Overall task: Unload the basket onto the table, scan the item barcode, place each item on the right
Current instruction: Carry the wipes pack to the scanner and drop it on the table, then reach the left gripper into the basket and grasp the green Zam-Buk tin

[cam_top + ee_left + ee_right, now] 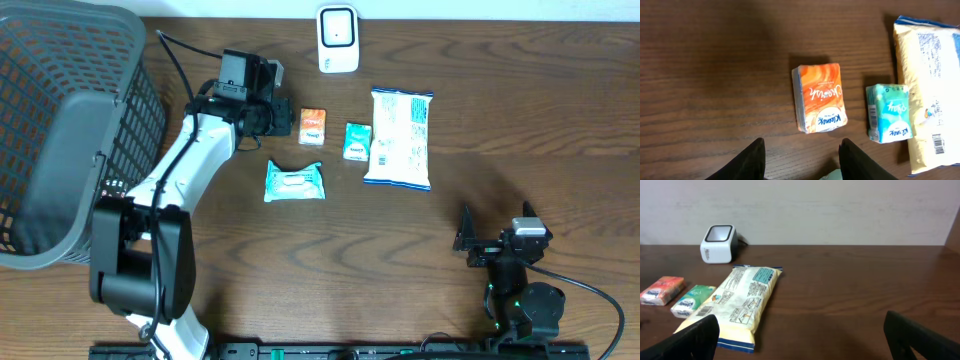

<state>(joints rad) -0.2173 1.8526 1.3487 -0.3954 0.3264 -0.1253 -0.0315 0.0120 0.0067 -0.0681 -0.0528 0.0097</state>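
An orange tissue pack (313, 126) (820, 97) lies flat on the wooden table, just right of my left gripper (283, 122) (801, 150). That gripper hovers over bare wood, open, with nothing between its fingers. The pack lies just ahead of the fingertips in the left wrist view, not touching them. The white barcode scanner (338, 39) (718, 243) stands at the table's far edge. My right gripper (497, 222) (800, 335) rests at the near right, open wide and empty.
A small teal tissue pack (357, 141) (889, 112) and a long white snack bag (399, 137) (742, 302) lie right of the orange pack. A teal wet-wipes pack (295, 182) lies nearer me. A grey mesh basket (70, 130) fills the left side.
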